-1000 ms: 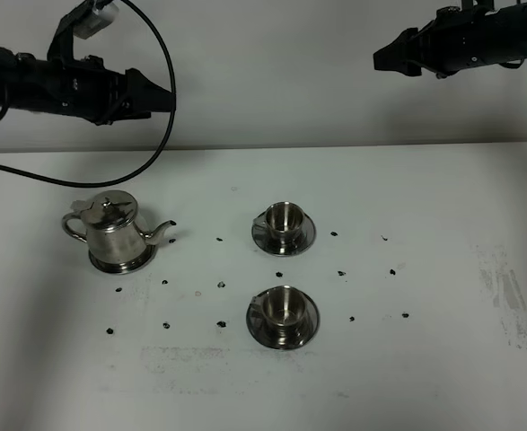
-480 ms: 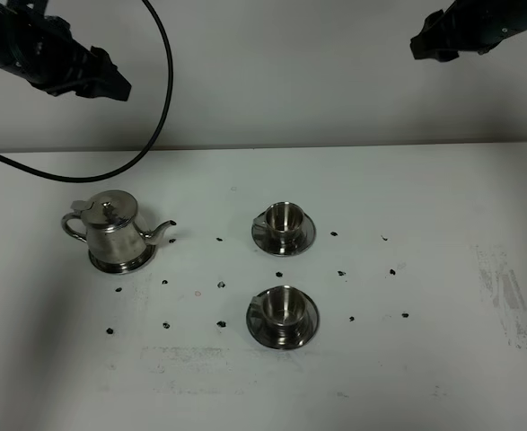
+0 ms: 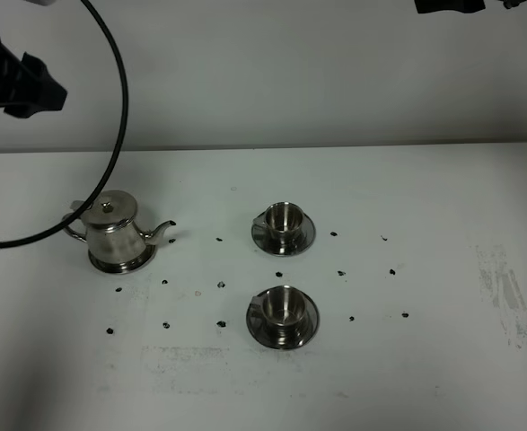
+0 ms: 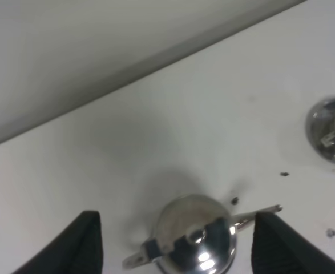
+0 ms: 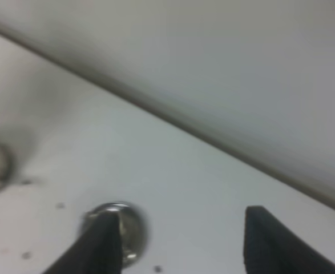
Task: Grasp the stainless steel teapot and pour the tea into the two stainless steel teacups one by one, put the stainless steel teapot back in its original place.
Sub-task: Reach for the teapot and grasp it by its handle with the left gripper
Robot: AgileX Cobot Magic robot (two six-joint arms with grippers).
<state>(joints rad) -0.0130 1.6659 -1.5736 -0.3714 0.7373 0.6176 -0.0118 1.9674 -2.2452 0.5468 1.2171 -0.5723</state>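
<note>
The stainless steel teapot [image 3: 115,235] stands at the table's left on a flat steel disc [image 3: 110,266], its spout pointing right. The two stainless steel teacups sit on saucers in the middle, one farther [image 3: 284,220] and one nearer [image 3: 283,310]. My left gripper [image 4: 177,217] hangs open high above the teapot [image 4: 196,240], with nothing between its fingers [image 4: 81,245]. In the exterior view that arm [image 3: 16,85] is at the upper left. My right gripper [image 5: 178,214] is open and empty, high up at the back, to the right of both teacups. Only a sliver of that arm [image 3: 447,5] shows at the top edge.
Small dark specks [image 3: 221,285] dot the white table [image 3: 425,197] around the teapot and cups. A black cable [image 3: 119,99] loops down from the left arm, in front of the pale back wall. A worn grey patch [image 3: 505,292] marks the table's right side.
Both arms have risen and drawn outward: the left toward the upper left, the right nearly out of the top edge. Teapot and cups have stayed put.
</note>
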